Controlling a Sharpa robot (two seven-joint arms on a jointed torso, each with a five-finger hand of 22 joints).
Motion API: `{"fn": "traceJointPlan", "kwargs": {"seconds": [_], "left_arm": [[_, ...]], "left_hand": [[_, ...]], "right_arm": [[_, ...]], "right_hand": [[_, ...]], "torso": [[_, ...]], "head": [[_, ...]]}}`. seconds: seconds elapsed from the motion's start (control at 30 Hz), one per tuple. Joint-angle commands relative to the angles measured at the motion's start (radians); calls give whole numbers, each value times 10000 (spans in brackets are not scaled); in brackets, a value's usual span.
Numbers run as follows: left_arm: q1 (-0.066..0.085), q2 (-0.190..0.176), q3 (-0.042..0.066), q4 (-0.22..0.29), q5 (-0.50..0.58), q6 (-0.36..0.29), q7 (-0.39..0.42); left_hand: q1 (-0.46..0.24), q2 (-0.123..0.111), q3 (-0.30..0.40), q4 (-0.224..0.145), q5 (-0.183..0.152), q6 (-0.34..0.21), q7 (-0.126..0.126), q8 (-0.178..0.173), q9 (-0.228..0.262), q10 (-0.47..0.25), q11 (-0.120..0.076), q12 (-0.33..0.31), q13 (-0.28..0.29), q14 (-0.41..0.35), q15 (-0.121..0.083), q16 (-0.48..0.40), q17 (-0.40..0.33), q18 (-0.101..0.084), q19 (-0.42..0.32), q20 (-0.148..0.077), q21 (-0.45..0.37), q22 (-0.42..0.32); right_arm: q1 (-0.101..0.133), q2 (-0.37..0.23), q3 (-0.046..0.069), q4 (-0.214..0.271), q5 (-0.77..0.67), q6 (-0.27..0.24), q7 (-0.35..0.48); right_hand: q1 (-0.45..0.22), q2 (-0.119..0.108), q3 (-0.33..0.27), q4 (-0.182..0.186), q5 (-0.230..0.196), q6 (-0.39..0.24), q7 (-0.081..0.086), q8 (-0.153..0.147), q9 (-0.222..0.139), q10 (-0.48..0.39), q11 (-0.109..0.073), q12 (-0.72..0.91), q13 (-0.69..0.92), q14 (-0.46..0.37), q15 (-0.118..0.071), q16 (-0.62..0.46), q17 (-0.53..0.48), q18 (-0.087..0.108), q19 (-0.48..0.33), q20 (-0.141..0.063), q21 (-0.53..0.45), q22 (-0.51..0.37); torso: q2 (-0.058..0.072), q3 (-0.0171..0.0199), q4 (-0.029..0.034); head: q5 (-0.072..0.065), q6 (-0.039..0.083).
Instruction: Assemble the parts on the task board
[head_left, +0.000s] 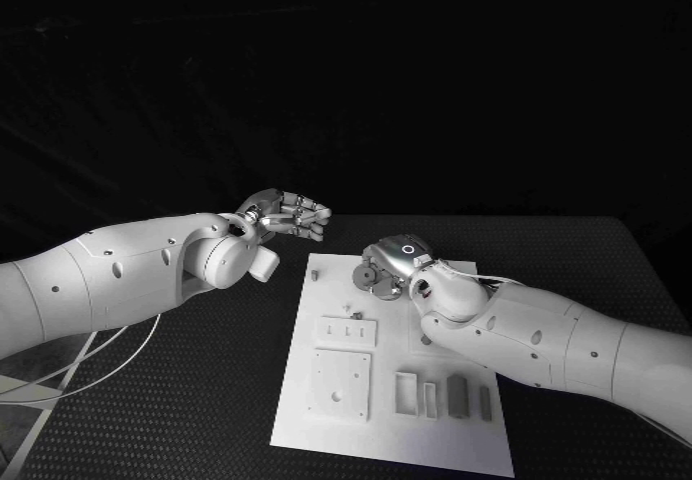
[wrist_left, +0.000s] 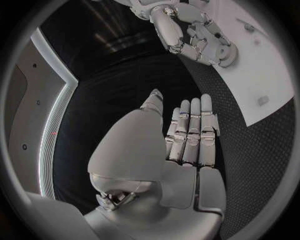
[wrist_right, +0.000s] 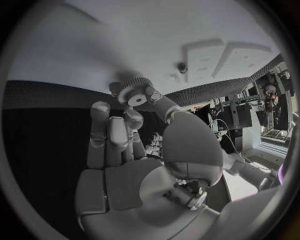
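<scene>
Holding a small toothed gear (wrist_right: 134, 91) pinched at its fingertips, the right robot hand (head_left: 389, 272) hovers over the far end of the white task board (head_left: 339, 330), close to its surface. To seat the gear well, the bore should likely be lined up over its peg before lowering, with the wheel kept flat so the teeth do not catch. The left robot hand (wrist_left: 187, 137) waits off the board's far left corner above the dark surface (head_left: 216, 380), fingers straight, side by side, holding nothing. Other parts lie toward the near end: square plates (head_left: 340, 383) and narrow blocks (head_left: 433, 395). Which peg is meant is hard to tell; the right robot hand covers that spot in the head view, and the tiny fittings nearby are too small to identify.
</scene>
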Motion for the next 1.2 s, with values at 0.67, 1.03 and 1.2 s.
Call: {"fn": "traceJointPlan", "kwargs": {"seconds": [0.67, 1.03, 1.2], "left_arm": [[8, 27, 7, 25, -42, 143, 65], [8, 25, 7, 16, -42, 130, 68], [7, 29, 7, -6, -42, 125, 71]], "left_hand": [[-49, -3, -46, 10, -61, -82, 192, -56, 12, 16, 56, -38, 18, 12, 67, -80, 23, 77, 1, 52, -49, 16], [-54, 1, -44, 11, -61, -83, 193, -57, 13, 16, 56, -39, 19, 13, 68, -84, 26, 77, 1, 52, -50, 17], [-56, 3, -43, 11, -61, -84, 193, -58, 13, 16, 57, -41, 20, 13, 68, -86, 28, 77, 1, 53, -51, 17]], "right_arm": [[-9, 5, -7, -61, 682, 638, 320], [-11, -27, -7, -59, 782, 810, 307], [-15, -68, -7, 17, 793, 778, 324]], "right_hand": [[19, -21, 43, -24, 62, -118, 65, -97, -83, -26, 98, -114, -51, -77, 65, -101, -130, 550, -89, 44, -77, 48], [1, 41, 21, -29, 62, -81, 60, -84, -88, -21, 93, -114, -54, -57, 61, -90, -104, 550, -85, 51, -76, 54], [-22, 83, -10, -41, 62, -14, 43, -54, -86, -14, 78, -108, -53, -22, 49, -66, -52, 550, -76, 53, -72, 63]], "torso": [[3, 4, 6], [-2, 8, 7], [-4, 15, 18]], "head": [[-22, -47], [-23, -63], [-12, -74]]}}
